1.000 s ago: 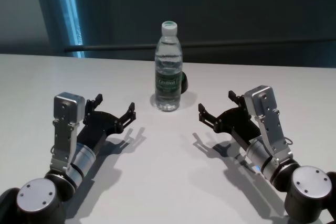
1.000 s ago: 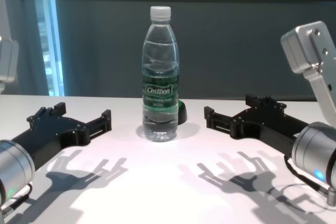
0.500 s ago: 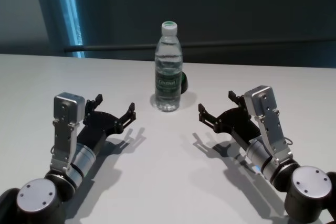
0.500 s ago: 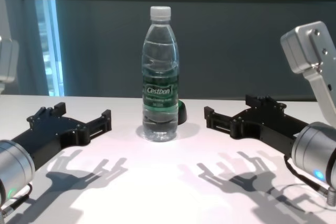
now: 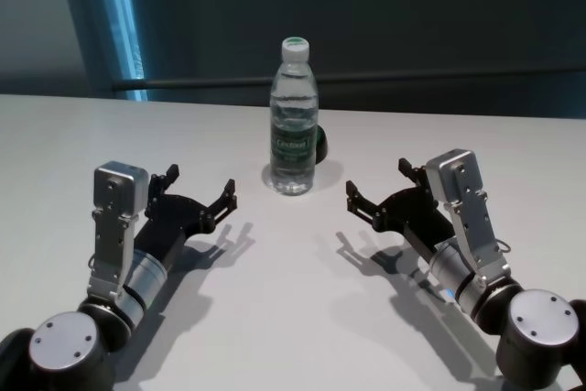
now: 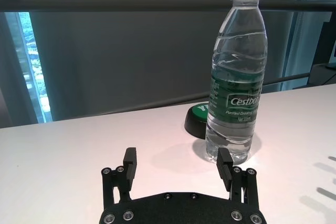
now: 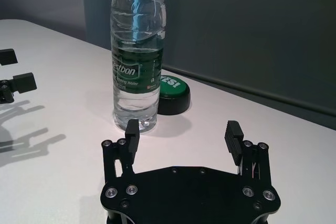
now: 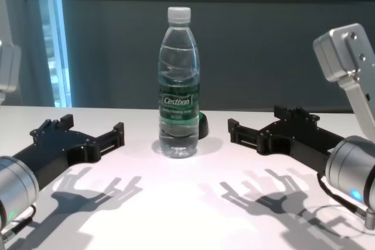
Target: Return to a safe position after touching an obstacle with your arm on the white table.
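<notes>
The clear water bottle (image 5: 294, 125) with a white cap and green "Cestbon" label stands upright at the middle rear of the white table (image 5: 293, 318). My left gripper (image 5: 200, 180) is open and empty, low over the table, in front of the bottle and to its left, apart from it. My right gripper (image 5: 376, 179) is open and empty, in front and to the right, also apart. The bottle also shows in the chest view (image 8: 179, 86), the left wrist view (image 6: 236, 77) and the right wrist view (image 7: 137, 51).
A small low black-and-green round object (image 5: 320, 144) sits just behind the bottle, to its right. A dark rail (image 5: 412, 81) runs behind the table's far edge. Bare tabletop lies between and in front of the two arms.
</notes>
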